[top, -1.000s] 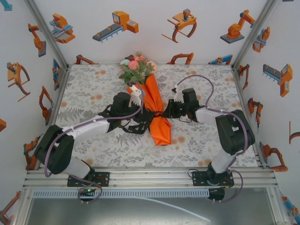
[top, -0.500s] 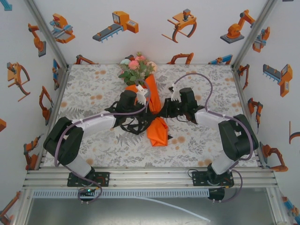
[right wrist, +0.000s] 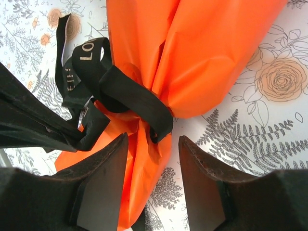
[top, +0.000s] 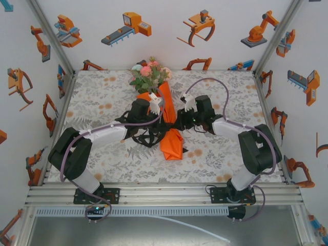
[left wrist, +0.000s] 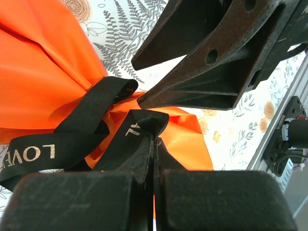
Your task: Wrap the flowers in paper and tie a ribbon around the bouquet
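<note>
The left gripper, pressed together at lower centre, pinches a fold of the black ribbon, while the right gripper stands spread astride the ribbon-bound waist of the orange bouquet at mid-frame, its flowers toward the top.

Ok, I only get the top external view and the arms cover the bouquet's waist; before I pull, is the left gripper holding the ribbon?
Observer: Yes; in the left wrist view the left gripper is shut on a fold of the black ribbon.
Operator: And the other one?
Observer: The right gripper is open, jaws either side of the ribbon band, clamping nothing.
Operator: And the band itself?
Observer: It cinches the orange paper at its narrow waist.
</note>
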Motion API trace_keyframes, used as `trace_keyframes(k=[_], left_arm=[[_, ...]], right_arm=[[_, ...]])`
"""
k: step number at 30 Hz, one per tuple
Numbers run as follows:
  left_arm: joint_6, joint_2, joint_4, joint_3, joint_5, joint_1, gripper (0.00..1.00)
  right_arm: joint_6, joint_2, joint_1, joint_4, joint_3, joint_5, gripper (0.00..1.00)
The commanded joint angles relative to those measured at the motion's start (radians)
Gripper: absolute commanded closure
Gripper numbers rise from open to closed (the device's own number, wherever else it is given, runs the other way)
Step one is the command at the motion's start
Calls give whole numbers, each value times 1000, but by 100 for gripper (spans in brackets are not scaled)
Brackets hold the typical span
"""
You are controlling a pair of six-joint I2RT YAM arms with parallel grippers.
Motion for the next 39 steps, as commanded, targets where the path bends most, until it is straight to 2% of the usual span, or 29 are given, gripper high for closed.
trace_keyframes(k=[1,9,11,14,18,26,34,39], left_arm=[[22,-18,-18,9,2,-5,100],[22,-22,-22,9,0,-5,100],[23,-24,-25,9,-3,-4,100],[23,-19,-31,10,-8,-4,100],[23,-8,-62,22,-42,-4,100],[18,14,-80,44,-57,-5,100],[23,49,-128,102,-117,1,100],[9,95,-108,129,-89,4,100]], right_arm=[[-35,16,4,41,23,-24,55],[-60,73,15,86,71,-9,60],[-60,89,16,85,84,-18,65],[-56,99,15,87,91,-18,77],[-43,77,15,111,74,-32,99],[-34,23,17,135,36,-37,100],[44,-27,21,240,-17,-136,100],[46,-45,30,239,-54,-140,100]])
